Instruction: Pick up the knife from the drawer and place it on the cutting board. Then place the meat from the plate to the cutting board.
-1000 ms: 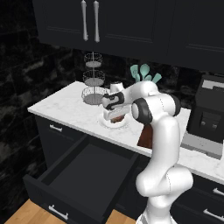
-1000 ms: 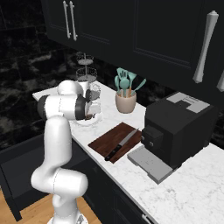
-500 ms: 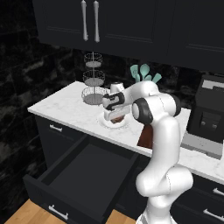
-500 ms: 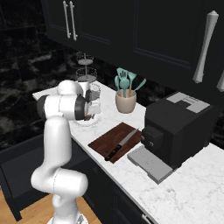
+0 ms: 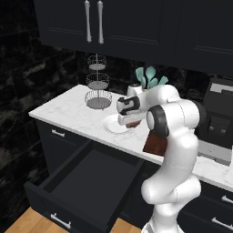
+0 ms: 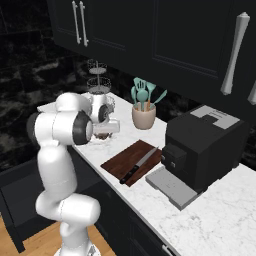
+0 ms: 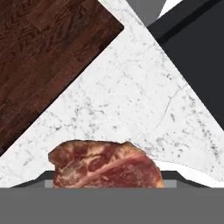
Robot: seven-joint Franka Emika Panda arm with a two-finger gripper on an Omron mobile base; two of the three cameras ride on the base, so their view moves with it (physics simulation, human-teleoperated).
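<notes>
End effector (image 5: pixel 133 122) sits low over the white marble table (image 5: pixel 68 111), just above the plate (image 5: pixel 113 125). In the left base view a reddish-brown lump hangs directly under the hand. In the hand view the meat (image 7: pixel 105 166) lies right at the bottom edge where the fingertips would rise, with marble table (image 7: pixel 131 100) behind it. The fingers themselves are hidden by the meat, so their spacing cannot be read directly; the meat appears to be clamped between them and lifted clear of the plate.

In the right base view the end effector (image 6: pixel 103 131) carries the meat (image 6: pixel 102 135) over the plate (image 6: pixel 95 139), short of the cutting board (image 6: pixel 131 160).

Knife (image 6: pixel 140 165) lies flat on the cutting board, black handle toward the table's front edge, blade pointing toward the coffee machine (image 6: pixel 202 147). In the hand view a corner of the cutting board (image 7: pixel 39 57) takes up the upper left, apart from the meat.

Drawer (image 5: pixel 84 179) is pulled out below the table; its interior is dark, and I can make out nothing in it.

Behind the plate stands a tiered wire basket stand (image 5: pixel 97 88). A pot of teal utensils (image 6: pixel 143 107) stands near the wall, just beyond the cutting board.
</notes>
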